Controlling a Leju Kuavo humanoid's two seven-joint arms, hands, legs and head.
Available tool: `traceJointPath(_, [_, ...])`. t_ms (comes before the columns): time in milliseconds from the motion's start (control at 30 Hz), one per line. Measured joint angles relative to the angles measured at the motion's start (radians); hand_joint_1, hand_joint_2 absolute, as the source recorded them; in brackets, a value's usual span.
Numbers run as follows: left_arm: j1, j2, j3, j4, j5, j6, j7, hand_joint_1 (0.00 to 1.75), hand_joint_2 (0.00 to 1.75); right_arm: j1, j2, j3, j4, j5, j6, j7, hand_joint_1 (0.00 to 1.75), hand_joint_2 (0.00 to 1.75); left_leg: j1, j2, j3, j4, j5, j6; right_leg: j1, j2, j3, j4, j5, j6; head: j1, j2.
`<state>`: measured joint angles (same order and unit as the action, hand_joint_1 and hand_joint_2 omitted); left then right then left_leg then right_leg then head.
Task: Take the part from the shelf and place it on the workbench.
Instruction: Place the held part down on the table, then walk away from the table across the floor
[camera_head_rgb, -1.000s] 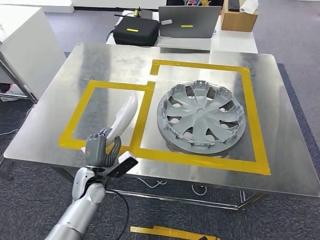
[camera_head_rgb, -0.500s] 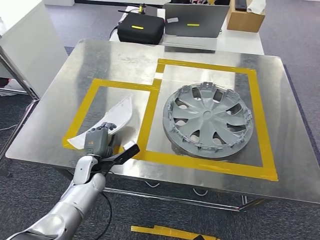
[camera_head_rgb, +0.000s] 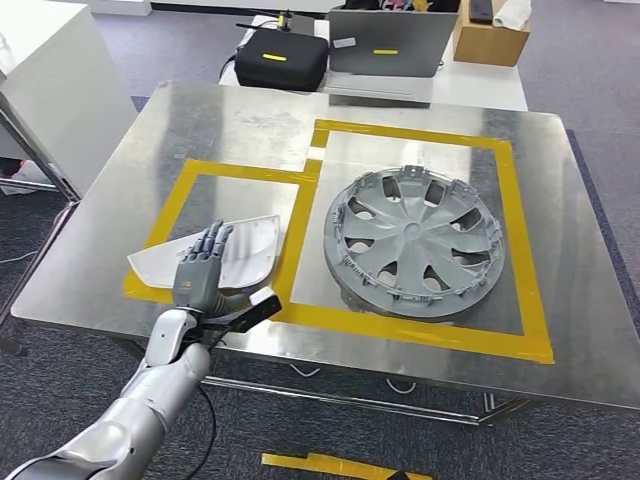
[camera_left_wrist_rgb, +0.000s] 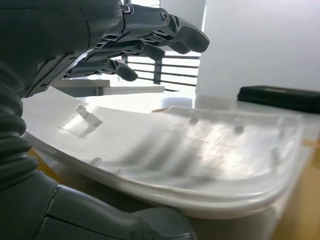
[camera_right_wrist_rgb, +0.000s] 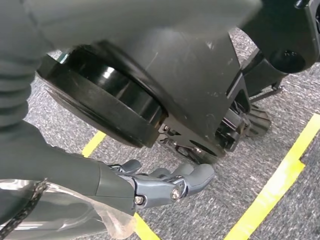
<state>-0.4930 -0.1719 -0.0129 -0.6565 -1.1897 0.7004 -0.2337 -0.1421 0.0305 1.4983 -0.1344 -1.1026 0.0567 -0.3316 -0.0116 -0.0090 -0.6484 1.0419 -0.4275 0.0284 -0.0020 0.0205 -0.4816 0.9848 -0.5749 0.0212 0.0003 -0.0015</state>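
Note:
The white curved part (camera_head_rgb: 245, 248) lies flat on the steel workbench (camera_head_rgb: 226, 120), across the near edge of the left yellow-taped square (camera_head_rgb: 226, 170). My left hand (camera_head_rgb: 200, 272) is at the part's near edge with its fingers spread above it. In the left wrist view the fingers (camera_left_wrist_rgb: 151, 30) stand clear above the part (camera_left_wrist_rgb: 188, 150) and the thumb (camera_left_wrist_rgb: 113, 220) sits low beside its rim, so nothing is gripped. My right hand (camera_right_wrist_rgb: 166, 185) hangs over the carpet, fingers loosely extended and holding nothing.
A grey wheel cover (camera_head_rgb: 411, 240) fills the right taped square. Behind the bench are a black case (camera_head_rgb: 281, 58), a laptop (camera_head_rgb: 385, 42) and a cardboard box (camera_head_rgb: 490, 35). A white cabinet (camera_head_rgb: 53, 90) stands at the left. Yellow tape (camera_head_rgb: 332, 465) marks the floor.
The part went from held upright to lying flat on the bench, and my left hand's fingers have spread off it. The camera shifted a little.

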Motion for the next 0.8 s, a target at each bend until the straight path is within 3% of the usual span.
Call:
traceJointPath(133, [0.123,-0.057,0.022,-0.187,0.152,0.0,-0.161,0.0,0.0,0.013,0.001,0.0,0.0,-0.027,-0.014,-0.016,0.0,0.0,-0.002,0.0,0.0,0.002,-0.002,0.002,-0.001,0.002,0.01,-0.003,0.001,0.003,0.0,0.0])
traceJointPath(200, [0.226,-0.075,0.001,-0.34,0.241,0.001,-0.194,0.0,0.0,0.026,0.002,-0.001,0.0,-0.045,-0.02,-0.022,0.0,0.0,0.0,0.003,0.011,-0.012,0.001,0.013,-0.002,0.003,0.014,-0.013,0.002,0.011,0.0,0.0])
traceJointPath(267, [0.335,-0.084,-0.032,-0.499,0.31,0.002,-0.213,0.0,0.0,0.036,0.003,-0.003,0.0,-0.061,-0.025,-0.027,0.0,0.0,0.007,0.009,0.032,-0.044,0.01,0.024,-0.001,-0.002,0.007,0.006,-0.02,0.018,0.001,0.0])
traceJointPath(300, [0.386,-0.085,-0.05,-0.569,0.33,0.003,-0.22,0.0,0.0,0.04,0.003,-0.004,0.0,-0.067,-0.026,-0.029,0.0,0.0,0.012,0.013,0.039,-0.057,0.014,0.026,-0.002,-0.005,-0.011,0.048,-0.047,0.02,0.002,0.0])
traceJointPath(367, [0.47,-0.085,-0.081,-0.685,0.352,0.004,-0.225,0.0,0.0,0.045,0.003,-0.005,0.0,-0.072,-0.028,-0.031,0.0,0.0,0.014,0.017,0.039,-0.061,0.017,0.026,-0.009,-0.01,-0.077,0.175,-0.107,0.029,0.004,0.0])
traceJointPath(400, [0.5,-0.084,-0.092,-0.726,0.357,0.003,-0.226,0.0,0.0,0.047,0.003,-0.005,0.0,-0.073,-0.028,-0.031,0.0,0.0,0.016,0.018,0.037,-0.06,0.018,0.023,-0.014,-0.011,-0.105,0.225,-0.121,0.035,0.004,0.0])
traceJointPath(433, [0.522,-0.084,-0.1,-0.757,0.362,0.003,-0.226,0.0,0.0,0.049,0.003,-0.005,0.0,-0.074,-0.029,-0.031,0.0,0.0,0.018,0.018,0.035,-0.059,0.019,0.019,-0.019,-0.012,-0.116,0.242,-0.114,0.041,0.004,0.0])
traceJointPath(467, [0.537,-0.084,-0.105,-0.782,0.366,0.003,-0.226,0.0,0.0,0.05,0.003,-0.005,0.0,-0.074,-0.029,-0.03,0.0,0.0,0.022,0.018,0.032,-0.056,0.021,0.013,-0.025,-0.013,-0.108,0.219,-0.088,0.048,0.003,0.0])
traceJointPath(533, [0.556,-0.083,-0.112,-0.822,0.371,0.002,-0.227,0.0,0.0,0.05,0.003,-0.005,0.0,-0.075,-0.029,-0.03,0.0,0.0,0.031,0.016,0.025,-0.042,0.02,-0.006,-0.038,-0.016,-0.055,0.099,-0.018,0.066,0.004,0.0])
traceJointPath(567, [0.563,-0.083,-0.115,-0.839,0.377,0.002,-0.231,0.0,0.0,0.049,0.004,-0.005,0.0,-0.077,-0.029,-0.03,0.0,0.0,0.033,0.015,0.02,-0.031,0.018,-0.017,-0.041,-0.014,-0.034,0.048,0.006,0.067,0.005,0.0])
traceJointPath(600, [0.572,-0.083,-0.118,-0.856,0.388,0.002,-0.241,0.0,0.0,0.049,0.005,-0.006,0.0,-0.081,-0.029,-0.029,0.0,0.0,0.033,0.014,0.016,-0.022,0.017,-0.027,-0.042,-0.011,-0.023,0.019,0.018,0.063,0.004,0.0])
traceJointPath(733, [0.667,-0.081,-0.119,-0.954,0.513,0.002,-0.345,0.0,0.0,0.058,0.008,-0.019,0.001,-0.107,-0.033,-0.032,0.0,0.0,0.036,0.013,0.01,-0.012,0.015,-0.048,-0.037,-0.006,-0.034,0.028,0.03,0.022,0.0,0.0])
traceJointPath(800, [0.733,-0.078,-0.113,-1.006,0.587,0.001,-0.403,0.0,0.0,0.063,0.008,-0.027,0.001,-0.12,-0.035,-0.037,0.0,0.0,0.038,0.012,-0.015,0.056,-0.049,-0.053,-0.035,-0.009,-0.045,0.03,0.042,0.006,-0.003,0.0])
